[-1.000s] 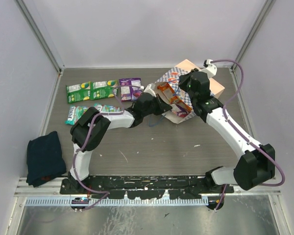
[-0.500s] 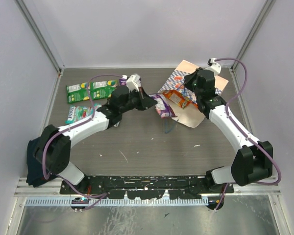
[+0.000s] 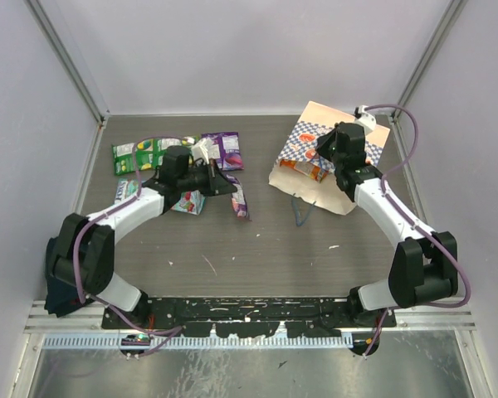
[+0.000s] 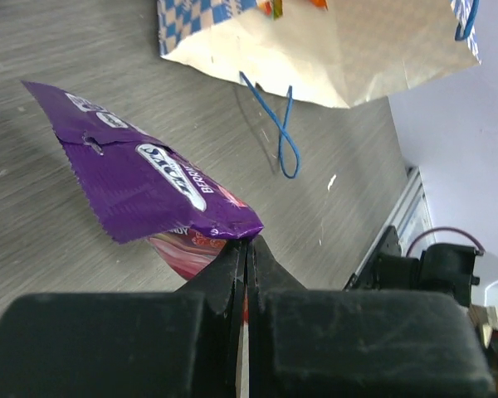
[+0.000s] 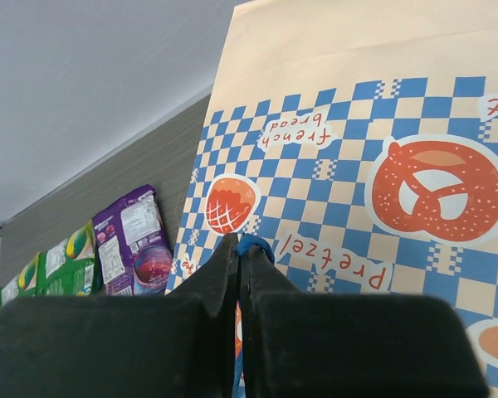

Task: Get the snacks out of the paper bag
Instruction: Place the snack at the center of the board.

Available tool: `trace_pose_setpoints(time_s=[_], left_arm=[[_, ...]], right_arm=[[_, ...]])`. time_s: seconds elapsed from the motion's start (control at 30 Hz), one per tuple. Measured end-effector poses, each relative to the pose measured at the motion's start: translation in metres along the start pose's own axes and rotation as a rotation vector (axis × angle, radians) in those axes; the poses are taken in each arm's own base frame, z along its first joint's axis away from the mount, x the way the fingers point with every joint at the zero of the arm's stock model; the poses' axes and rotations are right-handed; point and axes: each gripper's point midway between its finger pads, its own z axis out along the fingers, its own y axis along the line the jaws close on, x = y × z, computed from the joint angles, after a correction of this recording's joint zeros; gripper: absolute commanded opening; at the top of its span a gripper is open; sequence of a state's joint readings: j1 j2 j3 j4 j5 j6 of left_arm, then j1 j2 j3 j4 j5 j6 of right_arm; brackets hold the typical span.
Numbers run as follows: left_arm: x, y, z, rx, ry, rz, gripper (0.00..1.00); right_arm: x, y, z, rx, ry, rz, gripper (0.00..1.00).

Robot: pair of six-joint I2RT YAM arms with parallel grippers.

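Purple packet (image 4: 149, 182) carried clear of paper bag (image 3: 292, 151), left hand (image 4: 247, 245) pinching it, right hand (image 5: 241, 246) pinching cord (image 5: 252, 245)

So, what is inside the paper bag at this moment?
At the mouth of the paper bag, at least one orange packet shows against the cream inside. The bag's own wall covers the deeper part, so whether more snacks lie there cannot be seen.
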State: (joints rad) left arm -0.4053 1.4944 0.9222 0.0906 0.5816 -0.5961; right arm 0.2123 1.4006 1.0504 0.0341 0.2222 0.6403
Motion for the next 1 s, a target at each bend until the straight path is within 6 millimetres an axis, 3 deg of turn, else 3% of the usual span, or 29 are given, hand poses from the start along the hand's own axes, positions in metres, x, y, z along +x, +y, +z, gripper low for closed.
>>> trace_pose_setpoints(time_s=[0.2,0.4,0.67,0.93,0.97,1.0], left_arm=[[0.021,0.019,0.024,0.027,0.121,-0.031,0.0],[0.029,0.063,0.037,-0.046,0.183,-0.097,0.0],[0.012,0.13,0.039,-0.328,0.238,-0.044,0.0],[0.009,0.156,0.023,-0.49,0.271,0.024,0.0],[0.01,0.159,0.021,-0.505,0.276,0.026,0.03],[0.011,0.161,0.019,-0.52,0.281,0.026,0.16]], right_arm=[[0.007,0.002,0.003,-0.017,0.026,-0.004,0.0],[0.007,0.003,0.002,-0.024,0.029,-0.01,0.0],[0.009,0.005,0.002,-0.039,0.042,-0.012,0.0],[0.011,0.005,0.002,-0.046,0.05,-0.011,0.0],[0.012,0.005,0.003,-0.047,0.054,-0.012,0.0],[0.013,0.005,0.004,-0.046,0.058,-0.012,0.0]])
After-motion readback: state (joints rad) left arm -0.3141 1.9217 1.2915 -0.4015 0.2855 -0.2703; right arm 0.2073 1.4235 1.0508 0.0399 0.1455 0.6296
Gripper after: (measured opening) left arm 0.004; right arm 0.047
